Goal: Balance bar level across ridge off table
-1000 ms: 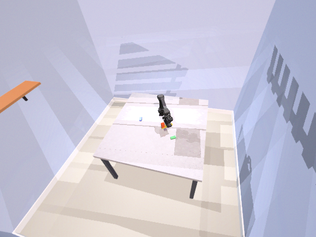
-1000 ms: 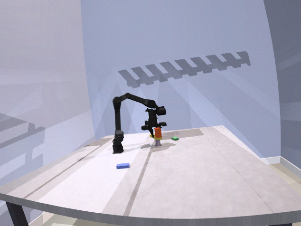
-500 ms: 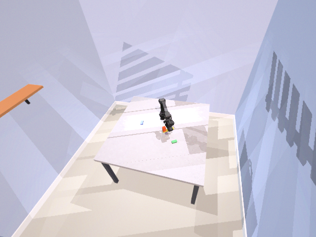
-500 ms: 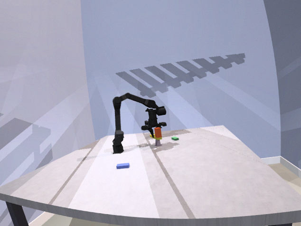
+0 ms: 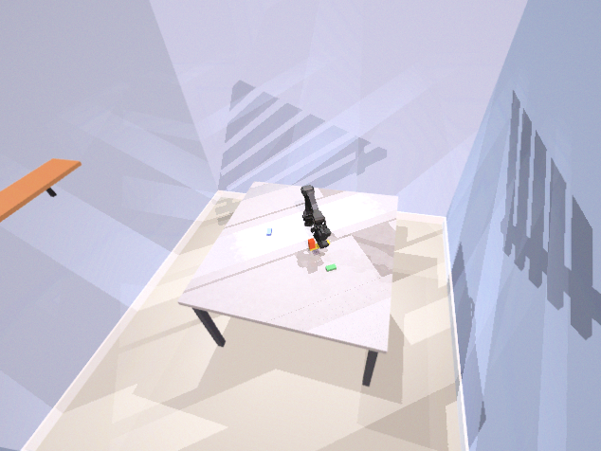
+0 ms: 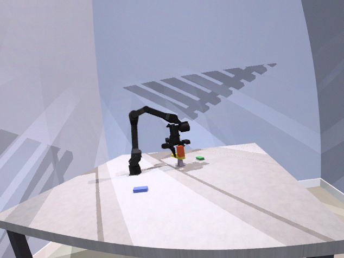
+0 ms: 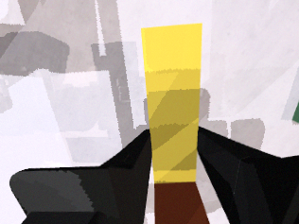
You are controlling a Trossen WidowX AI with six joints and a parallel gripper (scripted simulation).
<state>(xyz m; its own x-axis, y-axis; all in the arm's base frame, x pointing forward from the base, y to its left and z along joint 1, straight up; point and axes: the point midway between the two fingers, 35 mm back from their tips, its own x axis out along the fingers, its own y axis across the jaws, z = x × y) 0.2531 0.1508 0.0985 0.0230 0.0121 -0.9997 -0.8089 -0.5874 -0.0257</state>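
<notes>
The yellow bar point(image 5: 314, 248) point(image 6: 182, 158) point(image 7: 171, 51) carries an orange-red block point(image 5: 311, 243) point(image 6: 180, 151) that stands upright at one end. That block looks dark red at the bottom of the wrist view. My gripper point(image 6: 175, 155) point(image 7: 172, 133) points down and is shut on the yellow bar, with a finger on each long side. The small grey-purple ridge point(image 6: 180, 163) stands on the table under the block's end of the bar. The bar looks roughly level and clear of the table. Whether it touches the ridge top is too small to tell.
A green block point(image 5: 331, 267) point(image 6: 199, 157) lies on the table point(image 5: 291, 296) point(image 6: 194, 216) near the ridge; its edge shows at the right of the wrist view point(image 7: 296, 113). A blue block point(image 5: 269, 231) point(image 6: 140, 189) lies farther off, on the other side of the arm.
</notes>
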